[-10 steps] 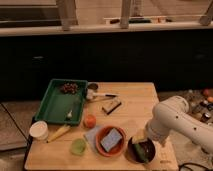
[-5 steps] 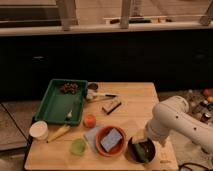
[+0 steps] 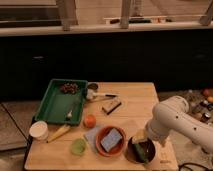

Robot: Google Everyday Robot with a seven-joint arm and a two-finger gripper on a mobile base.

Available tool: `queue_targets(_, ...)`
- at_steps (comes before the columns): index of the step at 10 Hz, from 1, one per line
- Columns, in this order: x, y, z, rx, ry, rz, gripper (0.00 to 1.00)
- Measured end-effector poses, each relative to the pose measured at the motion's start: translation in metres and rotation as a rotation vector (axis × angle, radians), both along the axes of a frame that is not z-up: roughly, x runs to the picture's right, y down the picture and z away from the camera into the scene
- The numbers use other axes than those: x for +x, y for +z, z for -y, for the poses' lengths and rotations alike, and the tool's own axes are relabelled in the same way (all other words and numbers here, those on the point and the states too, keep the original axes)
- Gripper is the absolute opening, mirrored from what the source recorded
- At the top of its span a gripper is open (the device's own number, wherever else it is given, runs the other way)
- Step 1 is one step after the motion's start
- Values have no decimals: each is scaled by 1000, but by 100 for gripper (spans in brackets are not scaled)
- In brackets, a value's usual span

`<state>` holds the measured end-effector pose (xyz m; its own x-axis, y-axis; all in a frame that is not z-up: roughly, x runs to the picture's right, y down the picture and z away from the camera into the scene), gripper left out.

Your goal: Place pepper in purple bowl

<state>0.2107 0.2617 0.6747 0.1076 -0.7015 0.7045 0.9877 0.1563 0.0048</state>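
The dark purple bowl [image 3: 135, 151] sits at the front right of the wooden table [image 3: 130, 105]. The slim green pepper [image 3: 142, 150] lies inside the bowl. My gripper [image 3: 140, 139] is at the end of the white arm [image 3: 172, 117], right over the bowl's rim and just above the pepper. The arm hides part of the bowl's right side.
An orange-red bowl [image 3: 102, 135] holding a blue sponge [image 3: 112, 139] stands left of the dark bowl. A light green cup [image 3: 78, 146], an orange fruit [image 3: 89, 121], a long yellow item [image 3: 59, 133], a white cup [image 3: 39, 130] and a green tray [image 3: 57, 102] lie to the left.
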Motion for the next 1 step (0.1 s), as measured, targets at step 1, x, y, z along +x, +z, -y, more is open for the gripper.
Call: queue_targets(1, 0, 0, 0, 0, 0, 0, 80)
